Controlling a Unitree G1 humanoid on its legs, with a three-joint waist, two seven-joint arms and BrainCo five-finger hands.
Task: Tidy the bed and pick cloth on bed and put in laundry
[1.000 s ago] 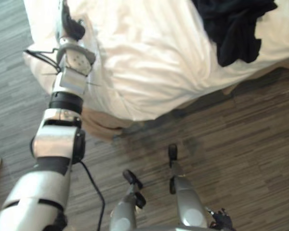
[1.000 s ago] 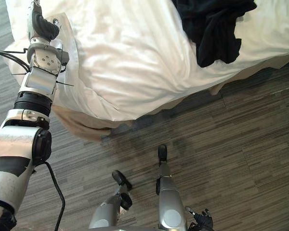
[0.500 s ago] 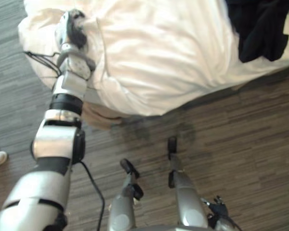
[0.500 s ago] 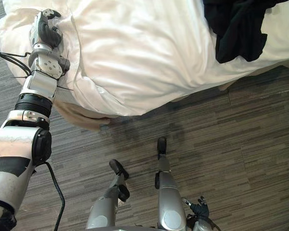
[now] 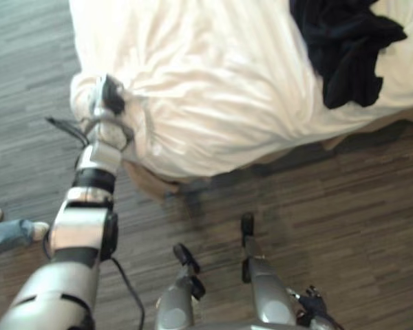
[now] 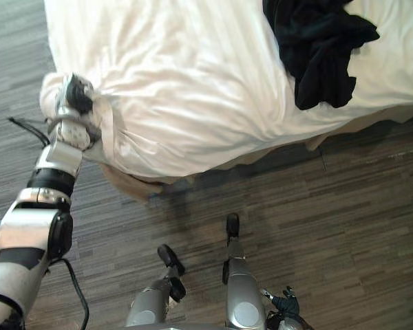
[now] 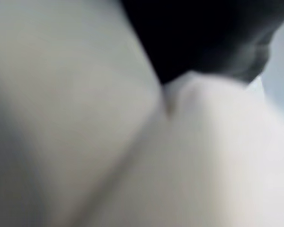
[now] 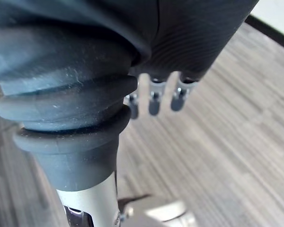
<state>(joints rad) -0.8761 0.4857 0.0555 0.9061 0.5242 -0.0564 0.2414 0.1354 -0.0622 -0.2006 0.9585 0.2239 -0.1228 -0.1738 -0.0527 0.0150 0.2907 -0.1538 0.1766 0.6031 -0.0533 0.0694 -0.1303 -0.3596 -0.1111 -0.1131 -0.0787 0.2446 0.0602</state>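
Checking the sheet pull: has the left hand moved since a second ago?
Yes. The left hand has drawn back toward the robot, closer to the tan bed corner, bunching the white sheet.

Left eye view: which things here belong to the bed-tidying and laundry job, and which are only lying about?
Job: white duvet; black cloth on it; left hand at the duvet's bunched corner.
Not the job: right hand, hanging idle; a person's leg; wooden floor.
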